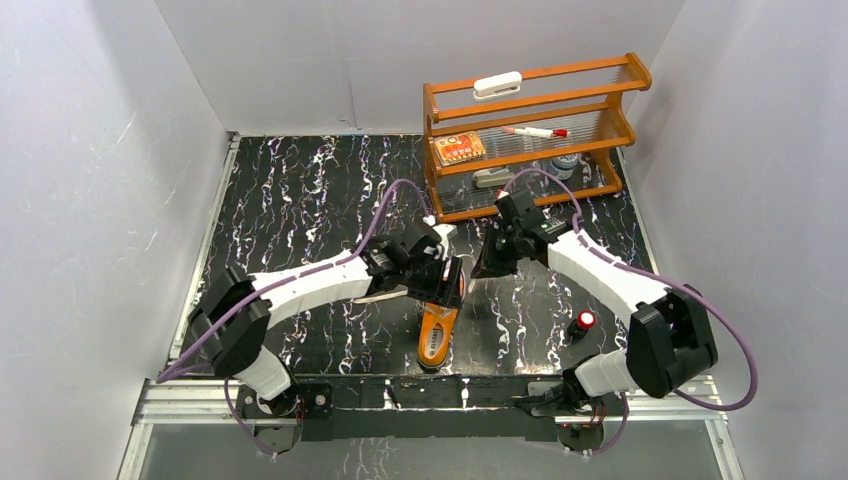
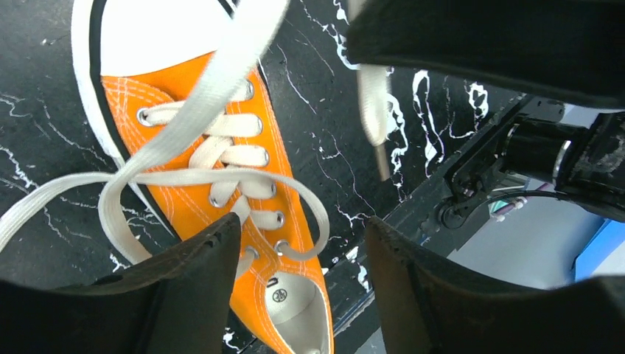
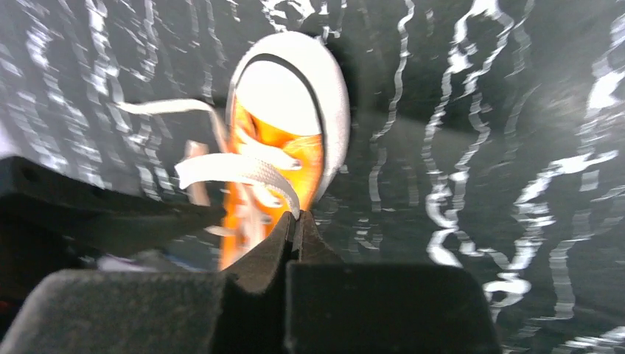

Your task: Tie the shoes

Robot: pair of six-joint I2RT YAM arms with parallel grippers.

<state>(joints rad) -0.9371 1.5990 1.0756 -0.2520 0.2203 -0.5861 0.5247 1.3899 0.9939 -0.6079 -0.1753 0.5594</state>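
An orange sneaker [image 1: 437, 338] with a white toe cap lies on the black marbled table [image 1: 300, 200] between the two arms, near their bases, its heel towards the near edge. Its white laces [image 2: 221, 151] are untied, and loose lengths loop across the eyelets and trail onto the table on one side. The left gripper [image 2: 302, 225] hangs low over the laced upper with its jaws apart; no lace can be seen held between its fingers [image 2: 195, 284]. The right gripper [image 3: 295, 220] sits just to the right of the toe with its jaws pressed together, and one lace [image 3: 236, 168] runs from the shoe straight into its tips, apparently pinched there. At the back of the table stands a wooden shelf [image 1: 530, 110], and a small red-topped object [image 1: 585, 321] sits beside the right arm.
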